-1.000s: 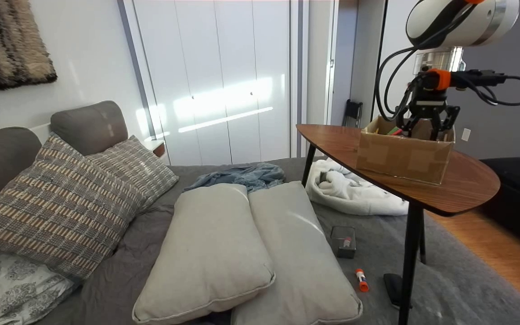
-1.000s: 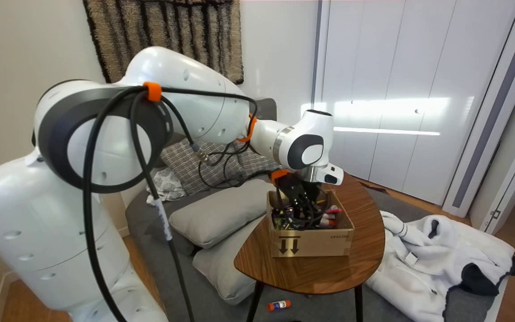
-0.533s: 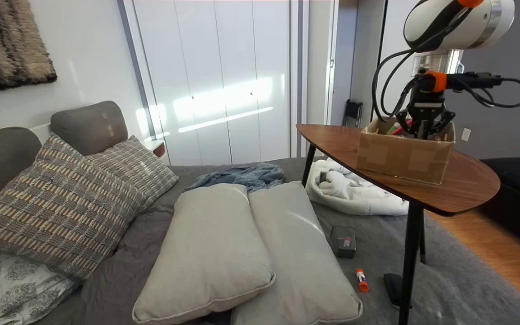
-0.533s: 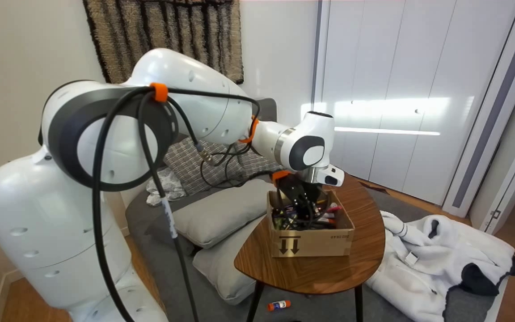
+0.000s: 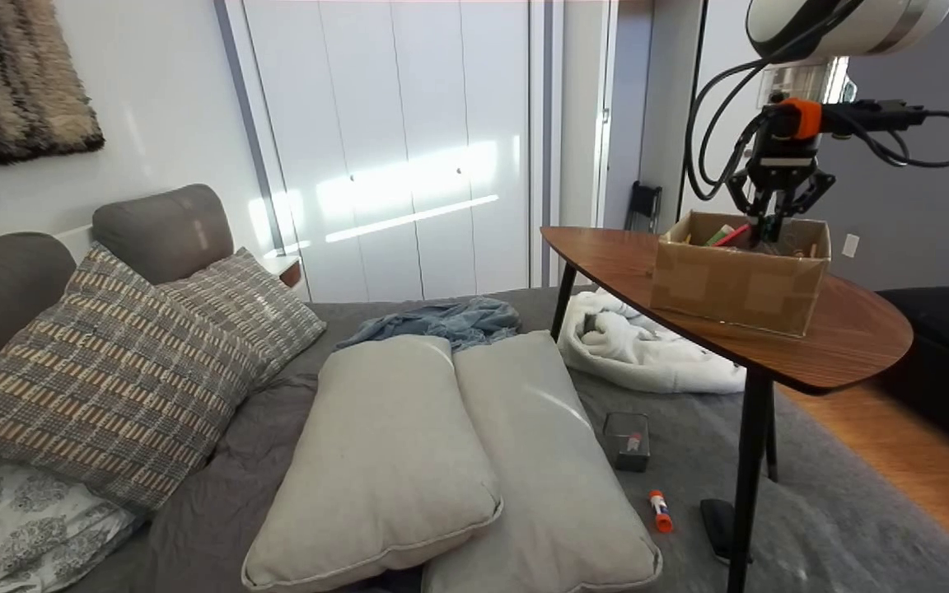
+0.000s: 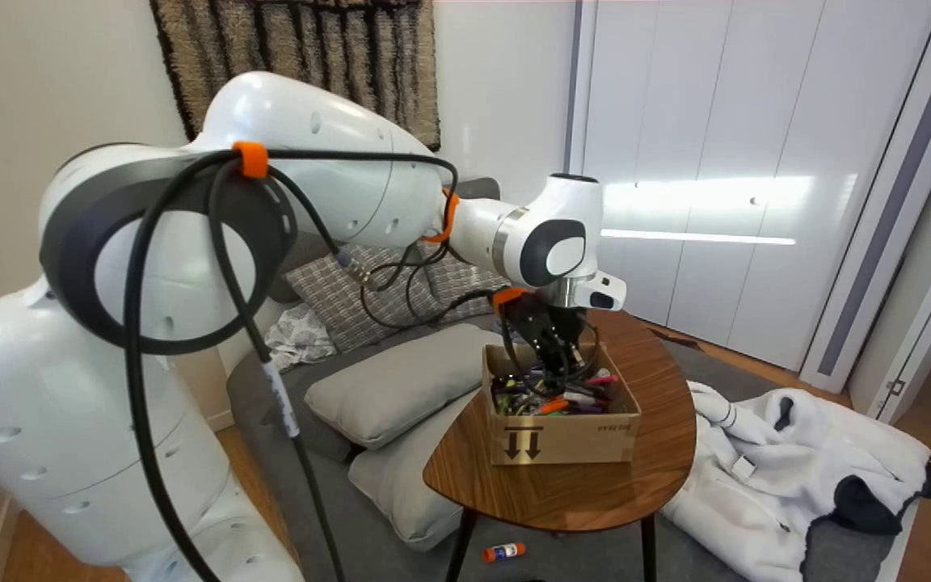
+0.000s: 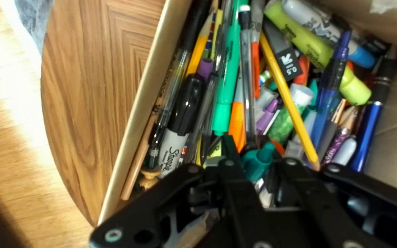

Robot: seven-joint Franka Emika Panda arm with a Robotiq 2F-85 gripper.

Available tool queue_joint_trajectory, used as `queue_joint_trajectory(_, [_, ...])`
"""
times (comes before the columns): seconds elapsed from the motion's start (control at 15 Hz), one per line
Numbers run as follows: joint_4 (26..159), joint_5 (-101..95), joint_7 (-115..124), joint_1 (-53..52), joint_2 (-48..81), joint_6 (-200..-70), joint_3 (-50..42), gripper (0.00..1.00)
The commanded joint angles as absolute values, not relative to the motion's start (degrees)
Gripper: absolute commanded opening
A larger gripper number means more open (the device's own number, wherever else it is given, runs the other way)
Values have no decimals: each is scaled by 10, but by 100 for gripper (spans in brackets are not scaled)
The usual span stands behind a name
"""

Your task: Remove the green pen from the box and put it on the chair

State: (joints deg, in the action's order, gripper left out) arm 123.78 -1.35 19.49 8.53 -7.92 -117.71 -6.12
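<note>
My gripper (image 5: 765, 233) is over the box (image 5: 738, 284), its fingertips about level with the rim. In the wrist view the gripper (image 7: 246, 146) has its fingers close together around a dark teal-green pen (image 7: 258, 163), whose end points up at the camera; the rest of it is hidden. In an exterior view the arm and cables cover the pen. The box (image 6: 566, 440) holds many pens and markers and stands on the table's reddish-brown wooden top (image 6: 562, 501). The bare top (image 7: 91, 69) also shows left of the box wall (image 7: 143, 96) in the wrist view.
A bright green highlighter (image 7: 229, 69) and a yellow pencil (image 7: 288, 100) lie among the box's contents. Below the top are a glue stick (image 5: 660, 511), a clear container (image 5: 627, 445) and pillows (image 5: 376, 461) on the grey couch. A white garment (image 6: 789, 469) lies beside.
The gripper went down into the box and its fingers came together, half a second ago. It has since risen to rim height with the fingers close together. The box has not moved.
</note>
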Motion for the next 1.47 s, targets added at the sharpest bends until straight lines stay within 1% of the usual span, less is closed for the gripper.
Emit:
queue_joint_trajectory(0.0, [1233,-35,215,86,-105,-1160,-55,35])
queue_joint_trajectory(0.07, [1233,-35,213,86,-105,-1158,-54,42])
queue_joint_trajectory(0.13, [1234,-35,212,85,-104,-1157,-54,5])
queue_joint_trajectory(0.2, [1236,-36,212,85,-99,-1159,-53,6])
queue_joint_trajectory(0.33, [1236,-37,213,85,-91,-1157,-53,0])
queue_joint_trajectory(0.47, [1238,-40,213,85,-85,-1156,-52,0])
queue_joint_trajectory(0.53, [1241,-46,212,84,-83,-1161,-51,20])
queue_joint_trajectory(0.8, [1244,-67,206,84,-72,-1176,-53,45])
queue_joint_trajectory(1.13, [1244,-68,202,84,-60,-1195,-56,82])
queue_joint_trajectory(1.2, [1244,-65,201,83,-57,-1200,-56,88])
queue_joint_trajectory(1.27, [1244,-63,199,83,-55,-1204,-56,78])
queue_joint_trajectory(1.33, [1244,-63,200,82,-54,-1206,-56,53])
queue_joint_trajectory(1.4, [1244,-65,200,82,-51,-1207,-56,53])
